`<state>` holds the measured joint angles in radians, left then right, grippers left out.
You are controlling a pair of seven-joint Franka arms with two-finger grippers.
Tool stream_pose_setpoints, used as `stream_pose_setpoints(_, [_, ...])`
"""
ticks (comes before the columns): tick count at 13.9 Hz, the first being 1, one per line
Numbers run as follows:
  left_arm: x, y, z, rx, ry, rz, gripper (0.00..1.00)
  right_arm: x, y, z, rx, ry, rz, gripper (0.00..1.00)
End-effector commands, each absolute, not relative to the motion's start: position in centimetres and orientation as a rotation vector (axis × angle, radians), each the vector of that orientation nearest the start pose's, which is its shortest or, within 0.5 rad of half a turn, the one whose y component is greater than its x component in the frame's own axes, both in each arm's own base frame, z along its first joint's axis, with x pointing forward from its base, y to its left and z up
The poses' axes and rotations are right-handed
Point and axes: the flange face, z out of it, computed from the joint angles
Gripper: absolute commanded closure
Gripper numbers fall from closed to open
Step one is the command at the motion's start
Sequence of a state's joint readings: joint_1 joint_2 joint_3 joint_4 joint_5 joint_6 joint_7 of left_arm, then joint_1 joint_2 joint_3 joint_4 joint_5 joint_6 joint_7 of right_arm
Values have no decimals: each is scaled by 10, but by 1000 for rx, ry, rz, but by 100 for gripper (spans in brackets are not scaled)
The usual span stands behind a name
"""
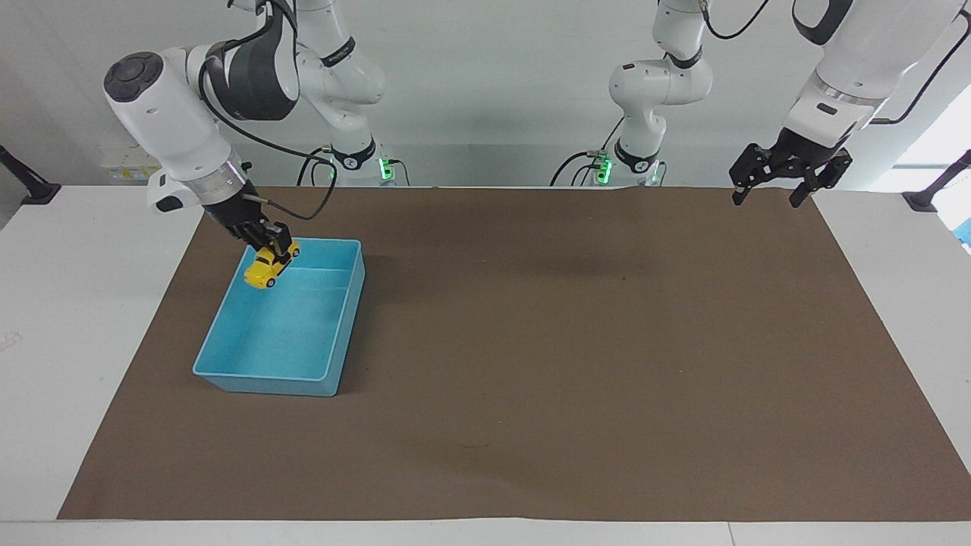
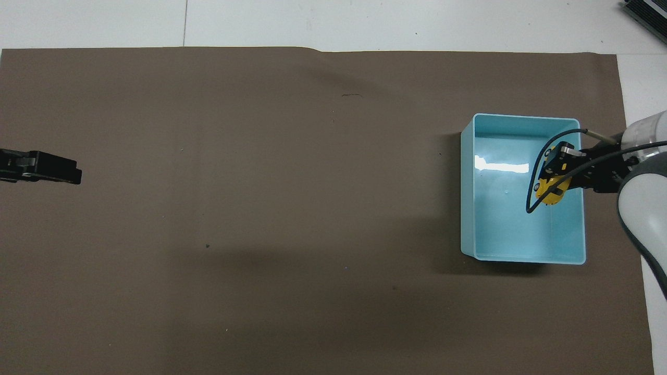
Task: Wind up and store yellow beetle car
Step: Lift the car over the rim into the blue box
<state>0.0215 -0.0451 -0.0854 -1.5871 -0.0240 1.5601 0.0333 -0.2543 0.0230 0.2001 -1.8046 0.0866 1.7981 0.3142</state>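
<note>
Storing step now, I reckon. My right gripper [image 1: 278, 246] is clamped tight on the yellow beetle car [image 1: 268, 268], fingertips pinching it by the roof, and I've got it up in the air over the blue tray [image 1: 345, 334], above the tray's robot-side end, close to the wall on the right arm's end of the table. Car's not down yet; it hangs clear of the tray floor, nose tipped downward.

Next move, as I judge it: lower it w/ care till the wheels meet the floor, then let go and lift straight out. Watch the tray wall just beside it, don't clip it on the way down.

The car itself: tiny, bright yellow, rounded beetle body, dark windows, small black wheels, v. small next to the tray. Overhead view shows it half hidden under my fingers and cable.

My left gripper [image 1: 781, 178] waits w/ jaws spread wide, holding nothing, over the mat's [image 1: 576, 341] edge by its own base.
</note>
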Motion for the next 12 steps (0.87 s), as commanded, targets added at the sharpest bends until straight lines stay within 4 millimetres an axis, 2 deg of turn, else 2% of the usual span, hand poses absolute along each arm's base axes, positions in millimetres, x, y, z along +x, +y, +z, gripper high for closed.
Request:
stream_pose_setpoints(1, [533, -35, 647, -3167, 133, -26, 0, 556, -28, 510, -3051, 461, 73, 100])
stream_pose_setpoints(7, [533, -35, 646, -3167, 133, -23, 0, 565, -37, 453, -3077, 359, 77, 100])
stream_pose_setpoints(10, [533, -35, 646, -3167, 133, -23, 0, 560, -37, 431, -3093, 306, 64, 100])
stream_pose_setpoints(12, [533, -35, 646, -3167, 133, -23, 0, 556, -39, 408, -3160, 234, 77, 100])
